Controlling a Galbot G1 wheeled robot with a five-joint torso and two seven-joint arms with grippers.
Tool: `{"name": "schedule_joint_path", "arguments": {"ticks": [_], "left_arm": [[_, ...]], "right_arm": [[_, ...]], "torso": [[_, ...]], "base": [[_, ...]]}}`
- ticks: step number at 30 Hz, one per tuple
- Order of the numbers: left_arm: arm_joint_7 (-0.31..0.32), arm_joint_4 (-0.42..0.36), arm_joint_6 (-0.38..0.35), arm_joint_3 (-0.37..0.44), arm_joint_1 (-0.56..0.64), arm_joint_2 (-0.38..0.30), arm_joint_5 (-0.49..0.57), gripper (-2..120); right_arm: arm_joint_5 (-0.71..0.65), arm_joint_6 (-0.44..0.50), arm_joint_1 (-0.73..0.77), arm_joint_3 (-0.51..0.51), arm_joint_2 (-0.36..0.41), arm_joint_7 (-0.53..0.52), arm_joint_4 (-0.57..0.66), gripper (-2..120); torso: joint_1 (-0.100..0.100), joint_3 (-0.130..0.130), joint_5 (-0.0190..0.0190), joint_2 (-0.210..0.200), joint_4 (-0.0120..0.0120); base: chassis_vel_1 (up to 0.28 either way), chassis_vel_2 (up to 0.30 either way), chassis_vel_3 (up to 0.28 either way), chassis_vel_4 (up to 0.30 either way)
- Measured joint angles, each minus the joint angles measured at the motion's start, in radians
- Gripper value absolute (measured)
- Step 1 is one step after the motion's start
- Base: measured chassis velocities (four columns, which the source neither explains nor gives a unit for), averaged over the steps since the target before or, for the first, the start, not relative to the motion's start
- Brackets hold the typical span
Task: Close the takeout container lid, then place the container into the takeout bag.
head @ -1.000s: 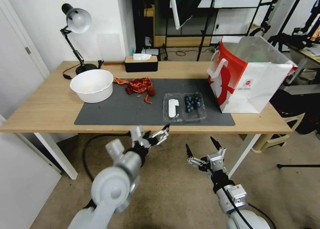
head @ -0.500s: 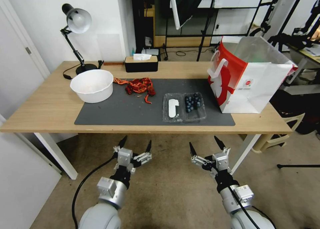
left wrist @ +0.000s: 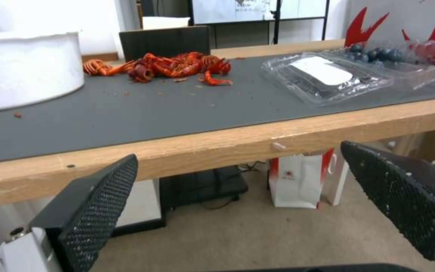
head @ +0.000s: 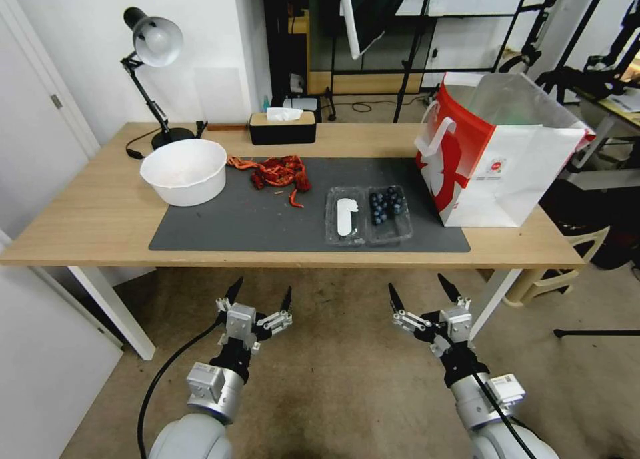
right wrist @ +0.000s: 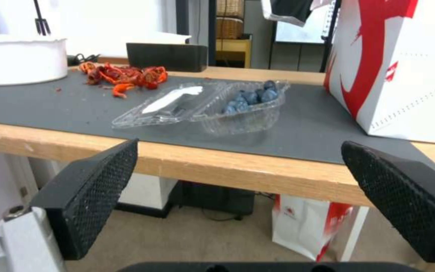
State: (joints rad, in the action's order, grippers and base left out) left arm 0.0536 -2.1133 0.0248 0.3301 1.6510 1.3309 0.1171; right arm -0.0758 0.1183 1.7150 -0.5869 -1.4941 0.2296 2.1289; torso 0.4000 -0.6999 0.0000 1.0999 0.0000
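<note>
Below the wooden bench (head: 87, 225), head view: the left end effector (head: 260, 297) and right end effector (head: 420, 292) hang spread wide, holding nothing. On the grey mat (head: 267, 222) the small clear plastic clamshell takeout container (head: 390, 209) of blueberries lies open, its sticker-bearing lid (head: 345, 217) flat, beside the large white-and-red paper takeout bag (head: 500, 162).

Left wrist view: black mesh fingertips (left wrist: 96, 200) stand well apart beneath the bench edge.

Right wrist view: fingertips (right wrist: 96, 189) likewise parted, container (right wrist: 242, 109) above.

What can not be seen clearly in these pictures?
- Inside of the takeout bag: head view, hidden by its own walls.
- Text on the lid sticker: too small everywhere.
- Table's far right: right wrist view, hidden behind the bag.
- Bowl: left wrist view, cut off by the edge.
</note>
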Motion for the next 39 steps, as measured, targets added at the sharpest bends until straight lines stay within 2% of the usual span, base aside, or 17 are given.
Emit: {"name": "schedule_joint_path", "arguments": {"ticks": [16, 18, 19, 21, 24, 25, 28, 29, 31, 32, 33, 36, 37, 39], "left_arm": [[0.013, 0.004, -0.008, -0.02, -0.014, 0.0, 0.037, 100], [0.038, 0.009, -0.005, -0.047, -0.04, -0.001, 0.103, 100], [0.059, 0.006, -0.017, -0.066, -0.063, -0.002, 0.18, 100], [0.065, 0.004, -0.026, -0.077, -0.077, -0.003, 0.22, 100], [0.116, -0.024, -0.09, -0.108, -0.126, -0.001, 0.404, 100], [0.116, -0.024, -0.09, -0.108, -0.126, -0.001, 0.404, 100], [0.169, -0.049, -0.154, -0.127, -0.171, 0.002, 0.581, 100], [0.169, -0.049, -0.154, -0.127, -0.171, 0.002, 0.581, 100], [0.194, -0.054, -0.176, -0.146, -0.211, 0.001, 0.727, 100], [0.223, -0.056, -0.194, -0.157, -0.24, 0.002, 0.843, 100], [0.223, -0.056, -0.194, -0.157, -0.24, 0.002, 0.843, 100], [0.305, -0.036, -0.216, -0.178, -0.311, 0.021, 1.064, 100], [0.305, -0.036, -0.216, -0.178, -0.311, 0.021, 1.064, 100], [0.334, -0.016, -0.217, -0.193, -0.348, 0.037, 1.139, 100]], "right_arm": [[0.005, 0.031, 0.0, -0.011, -0.001, 0.002, -0.018, 100], [0.006, 0.037, -0.001, -0.013, -0.002, -0.001, -0.015, 100], [0.006, 0.042, -0.001, -0.014, -0.002, -0.005, -0.015, 100], [0.006, 0.044, -0.002, -0.014, -0.003, -0.006, -0.014, 100], [0.007, 0.05, -0.016, -0.011, 0.003, -0.02, -0.016, 100], [0.007, 0.05, -0.016, -0.011, 0.003, -0.02, -0.016, 100], [0.006, 0.053, -0.028, -0.003, 0.011, -0.033, -0.02, 100], [0.006, 0.053, -0.028, -0.003, 0.011, -0.033, -0.02, 100], [0.005, 0.055, -0.027, -0.003, 0.011, -0.036, -0.02, 100], [0.005, 0.055, -0.026, -0.003, 0.011, -0.037, -0.02, 100], [0.005, 0.055, -0.026, -0.003, 0.011, -0.037, -0.02, 100], [0.006, 0.055, -0.027, -0.002, 0.012, -0.039, -0.019, 100], [0.006, 0.055, -0.027, -0.002, 0.012, -0.039, -0.019, 100], [0.008, 0.054, -0.028, -0.002, 0.012, -0.04, -0.019, 100]], "torso": [[0.0, 0.0, 0.0, 0.0, 0.0001], [0.0, 0.0, 0.0, 0.0, 0.0001], [0.0, 0.0, 0.0, 0.0, 0.0], [0.0, 0.0, 0.0, 0.0, 0.0], [0.0, 0.0, 0.0, 0.0, -0.0003], [0.0, 0.0, 0.0, 0.0, -0.0003], [0.0, 0.0, 0.0001, 0.0, 0.0005], [0.0, 0.0, 0.0001, 0.0, 0.0005], [0.0, 0.0, 0.0, 0.0, 0.0], [0.0, 0.0, 0.0001, 0.0, -0.0003], [0.0, 0.0, 0.0001, 0.0, -0.0003], [0.0, 0.0, 0.0, 0.0, 0.0001], [0.0, 0.0, 0.0, 0.0, 0.0001], [0.0, 0.0, 0.0, 0.0, 0.0]], "base": [[0.0, 0.0, 0.0, 0.0], [0.0, 0.0, 0.0, 0.0], [0.0, 0.0, 0.0, 0.0], [0.0, 0.0, 0.0, 0.0], [0.0, 0.0, 0.0, 0.0], [0.0, 0.0, 0.0, 0.0], [0.0, 0.0, 0.0, 0.0], [0.0, 0.0, 0.0, 0.0], [0.0, 0.0, 0.0, 0.0], [0.0, 0.0, 0.0, 0.0], [0.0, 0.0, 0.0, 0.0], [0.0, 0.0, 0.0, 0.0], [0.0, 0.0, 0.0, 0.0], [0.0, 0.0, 0.0, 0.0]]}}
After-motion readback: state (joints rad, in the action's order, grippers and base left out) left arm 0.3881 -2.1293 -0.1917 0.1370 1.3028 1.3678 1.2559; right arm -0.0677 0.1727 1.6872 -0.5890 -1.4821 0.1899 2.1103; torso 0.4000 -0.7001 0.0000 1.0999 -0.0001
